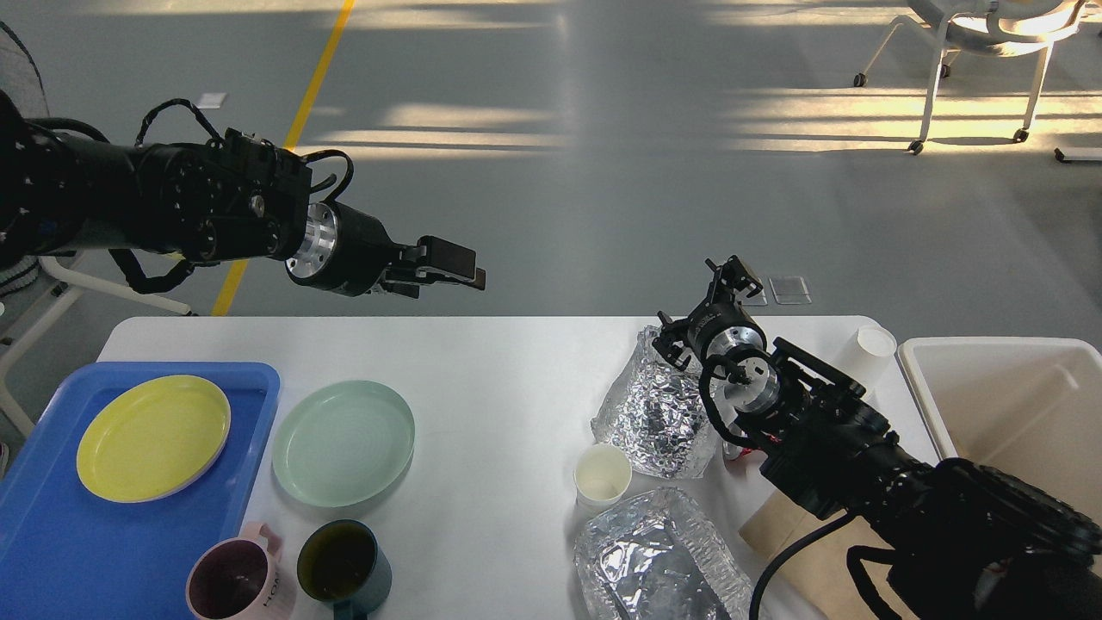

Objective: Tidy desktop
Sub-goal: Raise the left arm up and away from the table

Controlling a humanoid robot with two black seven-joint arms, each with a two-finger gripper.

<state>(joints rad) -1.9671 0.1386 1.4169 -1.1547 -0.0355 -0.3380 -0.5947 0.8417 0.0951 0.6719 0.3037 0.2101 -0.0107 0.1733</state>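
The white surface (482,379) fills the lower half of the head view, wider than anything on it, and the green plate (343,443) on its left part serves as the landmark. Left of the green plate lies a blue tray (52,534) at the surface's left edge, with a yellow plate (153,437) resting inside it. Below the green plate stand two mugs side by side: a pink mug (232,581) overlapping the tray's lower right corner, and a dark teal mug (340,564) just beside it. Above the green plate, clear of the surface, hangs the left tool (461,267), its two fingers slightly parted and grasping nothing. Right of the green plate stands a small white paper cup (602,474), between two crumpled foil containers: the upper foil container (659,413) and the lower foil container (659,555). Farther right, the right tool (732,275) points away past the surface's far edge; its fingers are spread wide open, holding nothing. Beyond it lie a paper cup (865,353) and an off-white bin (1016,405).
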